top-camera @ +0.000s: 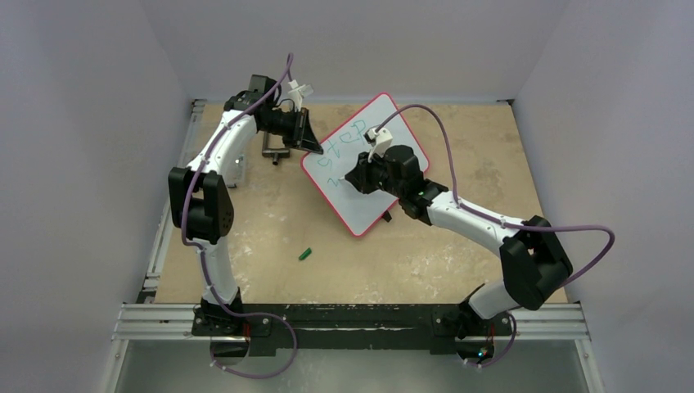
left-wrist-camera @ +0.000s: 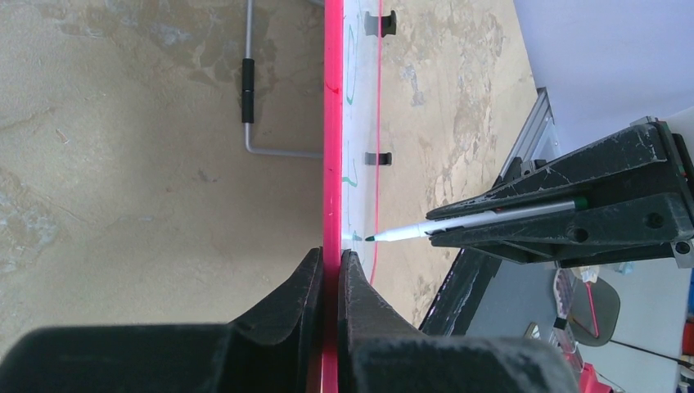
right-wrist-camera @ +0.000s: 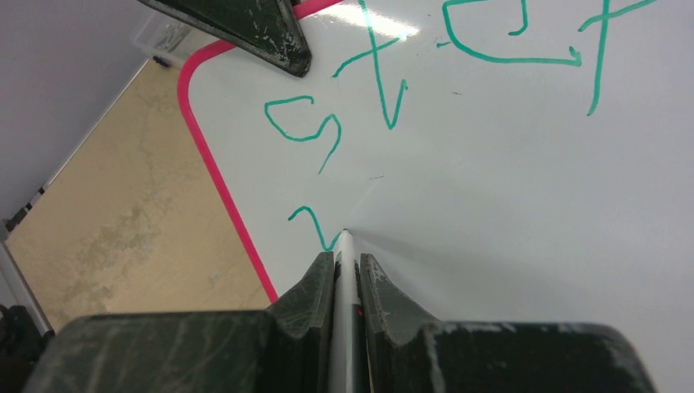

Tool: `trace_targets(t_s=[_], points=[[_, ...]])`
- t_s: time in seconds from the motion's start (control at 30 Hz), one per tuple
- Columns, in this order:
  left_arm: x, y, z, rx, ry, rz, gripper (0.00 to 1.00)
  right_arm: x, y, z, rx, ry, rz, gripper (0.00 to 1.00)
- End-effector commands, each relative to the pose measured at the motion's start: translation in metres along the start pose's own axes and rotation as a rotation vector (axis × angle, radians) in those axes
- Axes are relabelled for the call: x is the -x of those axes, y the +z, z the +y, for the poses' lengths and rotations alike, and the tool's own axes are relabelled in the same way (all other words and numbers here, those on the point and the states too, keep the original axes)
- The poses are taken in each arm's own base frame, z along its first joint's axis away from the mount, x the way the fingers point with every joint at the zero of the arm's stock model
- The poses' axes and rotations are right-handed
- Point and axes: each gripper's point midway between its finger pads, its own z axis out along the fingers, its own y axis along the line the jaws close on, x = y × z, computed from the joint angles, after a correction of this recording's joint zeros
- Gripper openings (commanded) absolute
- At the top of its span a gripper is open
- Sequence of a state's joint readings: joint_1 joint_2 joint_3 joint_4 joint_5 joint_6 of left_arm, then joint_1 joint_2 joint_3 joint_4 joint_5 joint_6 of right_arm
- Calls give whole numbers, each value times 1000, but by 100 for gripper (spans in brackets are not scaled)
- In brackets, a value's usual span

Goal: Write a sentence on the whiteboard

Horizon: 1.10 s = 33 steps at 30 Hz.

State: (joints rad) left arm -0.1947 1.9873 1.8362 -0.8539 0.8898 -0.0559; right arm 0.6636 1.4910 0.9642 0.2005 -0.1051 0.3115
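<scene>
Whiteboard [top-camera: 360, 209], red-rimmed, set diagonally on the far middle of the desk [top-camera: 458, 262]. Your left jaws are pressed together on its rim at the corner nearest the left arm, pinching the board's edge. Your right jaws are clamped on a white marker [right-wrist-camera: 345, 282], its tip touching the board's surface close to the rim. The sentence [right-wrist-camera: 458, 49] shows one line of green letters, with a short stroke beneath it at the tip. A green cap [top-camera: 305, 254] lies well apart on the desk.

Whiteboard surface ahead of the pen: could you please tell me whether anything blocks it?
Nothing visible does. The pen in the right gripper touches the whiteboard, bare white beside its tip; the left gripper clamps only the rim.
</scene>
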Motion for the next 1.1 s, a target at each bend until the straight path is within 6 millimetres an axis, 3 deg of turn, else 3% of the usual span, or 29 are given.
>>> trace_targets(t_s=[0.0, 0.53, 0.83, 1.07], points=[[5, -6, -12, 25, 101, -20, 0, 42, -12, 25, 88, 5, -112, 0], [4, -6, -14, 26, 105, -20, 0, 54, 3, 42, 171, 15, -119, 0], [4, -5, -15, 26, 106, -18, 0, 43, 14, 41, 171, 18, -89, 0], [3, -5, -16, 26, 108, -17, 0, 31, 18, 27, 112, 19, -65, 0]])
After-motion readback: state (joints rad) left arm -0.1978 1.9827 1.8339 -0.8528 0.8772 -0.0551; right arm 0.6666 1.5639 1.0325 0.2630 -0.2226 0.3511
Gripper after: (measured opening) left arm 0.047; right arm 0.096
